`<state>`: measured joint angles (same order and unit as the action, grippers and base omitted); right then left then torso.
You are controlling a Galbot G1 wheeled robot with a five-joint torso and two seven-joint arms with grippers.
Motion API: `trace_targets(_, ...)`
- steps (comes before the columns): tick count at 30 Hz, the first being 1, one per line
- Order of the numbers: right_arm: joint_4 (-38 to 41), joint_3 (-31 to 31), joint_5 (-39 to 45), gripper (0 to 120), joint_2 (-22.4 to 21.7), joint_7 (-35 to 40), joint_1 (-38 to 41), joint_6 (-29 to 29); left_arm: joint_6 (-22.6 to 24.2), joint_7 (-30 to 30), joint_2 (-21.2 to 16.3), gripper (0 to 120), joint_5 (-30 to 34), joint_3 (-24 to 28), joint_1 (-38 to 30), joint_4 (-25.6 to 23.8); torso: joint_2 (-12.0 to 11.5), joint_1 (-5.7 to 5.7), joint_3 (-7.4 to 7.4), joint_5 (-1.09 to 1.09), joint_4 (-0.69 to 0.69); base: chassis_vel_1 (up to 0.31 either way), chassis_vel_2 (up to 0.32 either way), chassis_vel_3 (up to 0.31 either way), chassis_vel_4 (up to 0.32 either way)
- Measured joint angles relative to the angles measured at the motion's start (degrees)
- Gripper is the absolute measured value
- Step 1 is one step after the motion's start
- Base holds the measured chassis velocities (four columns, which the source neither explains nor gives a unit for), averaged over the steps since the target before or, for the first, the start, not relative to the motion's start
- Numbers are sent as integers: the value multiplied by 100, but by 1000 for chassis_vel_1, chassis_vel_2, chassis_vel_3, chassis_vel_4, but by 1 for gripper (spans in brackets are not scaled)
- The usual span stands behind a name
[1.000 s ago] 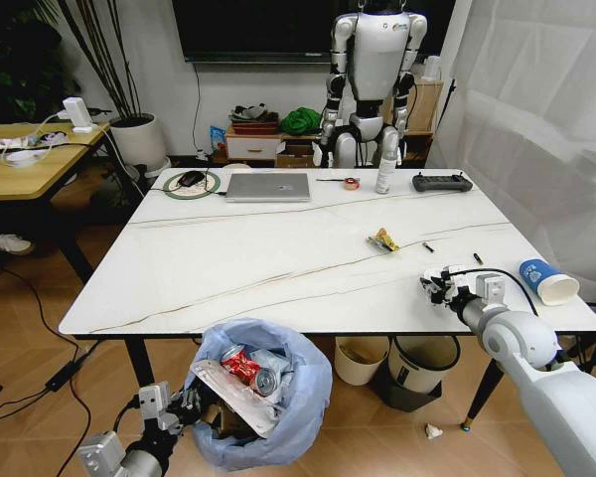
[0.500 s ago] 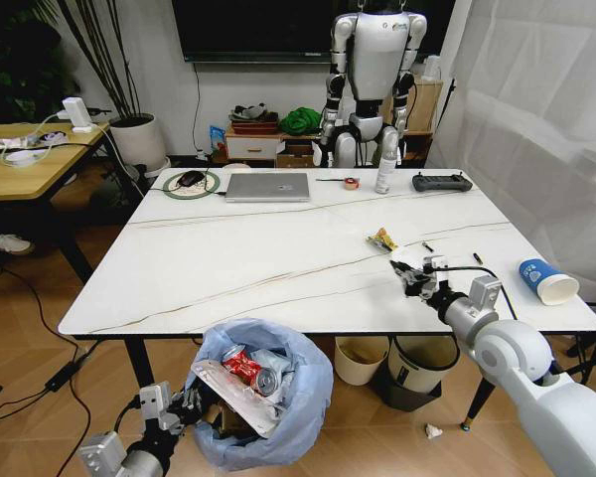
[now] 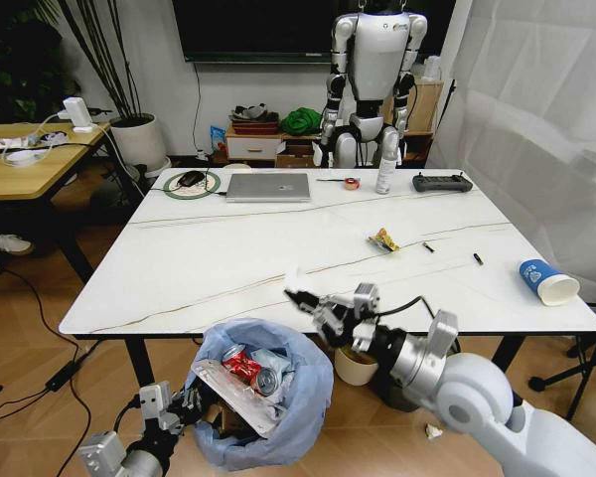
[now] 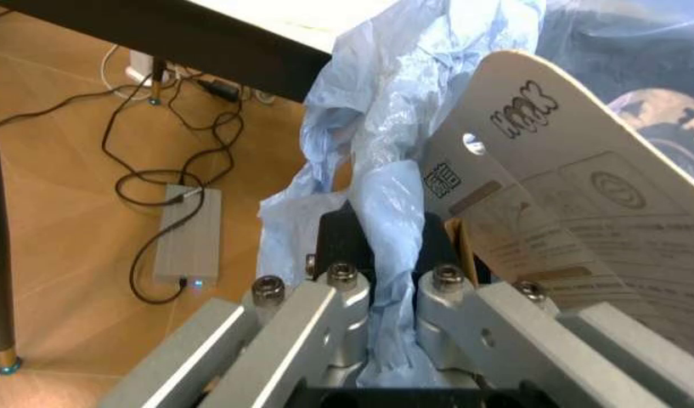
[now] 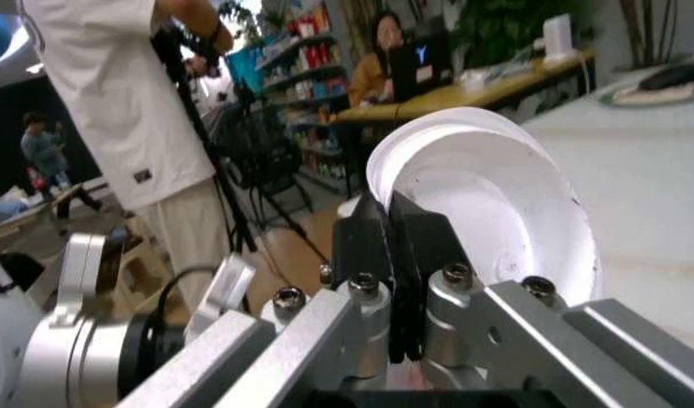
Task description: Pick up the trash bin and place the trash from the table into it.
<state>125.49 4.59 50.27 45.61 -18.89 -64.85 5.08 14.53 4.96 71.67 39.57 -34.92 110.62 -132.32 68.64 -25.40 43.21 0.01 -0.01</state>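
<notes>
Above the desk's (image 3: pixel 179 288) near edge, a white bowl (image 5: pixel 494 195) is pinched by the right gripper (image 3: pixel 303 298), while the trash bin's (image 3: pixel 303 397) bag is clamped by the left gripper (image 4: pixel 380 255).

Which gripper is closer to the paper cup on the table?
Right. The right gripper, holding a white bowl, is over the table's front edge; the left gripper grips the trash bin below, farther from the paper cup.

Right tool (image 3: pixel 313 306) clamped, left tool (image 3: pixel 184 401) clamped low
</notes>
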Motion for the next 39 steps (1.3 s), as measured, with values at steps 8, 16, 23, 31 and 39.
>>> trace_targets(8, -194, 173, -460, 10, -35, 149, -319, -18, 0, -1, 17, 0, -17, 37, -35, 9, 0, 0, 0, -1, 0, 0, 0, 0, 0)
trace_targets(16, -159, 111, -583, 39, -65, 253, -394, 2, 4, -1, 15, 0, -13, 48, -66, 39, 0, 0, 0, -1, 0, 0, 0, 0, 0)
trace_targets(23, -147, 17, -668, 64, -63, 315, -405, -6, 10, 2, 21, 0, -2, 51, -90, 49, 0, 0, 0, -1, 0, 0, 0, 0, 0)
trace_targets(31, -74, -565, -1112, 93, 369, 1427, 275, 456, 12, 5, 48, 0, -1, 60, -89, 67, 0, 0, 0, 0, 1, 0, 0, 0, 0)
trace_targets(39, -1524, -1292, -1699, 100, 615, 2201, 1100, 1702, 12, 5, 86, 0, -10, 47, -89, 55, 0, -1, 2, 1, -1, 0, 0, 0, 0)
